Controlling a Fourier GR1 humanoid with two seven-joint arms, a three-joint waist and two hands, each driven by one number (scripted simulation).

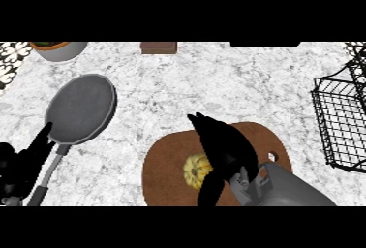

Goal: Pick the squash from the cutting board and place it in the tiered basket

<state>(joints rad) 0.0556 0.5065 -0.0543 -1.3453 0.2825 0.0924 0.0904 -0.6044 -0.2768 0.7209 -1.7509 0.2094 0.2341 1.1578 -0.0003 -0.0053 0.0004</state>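
The right hand hangs open just right of the squash on the cutting board; the left hand rests open, near left.

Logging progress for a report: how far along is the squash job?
Done: the reach; the right robot hand is over the squash. In hand: the grasp; fingers look straight, squash on the board. To do: lift and carry to the basket at right.

We see our right hand, fingers straight, over the right side of the yellow squash on the round brown cutting board, the wire tiered basket well apart at right, our open left hand beside a grey frying pan.
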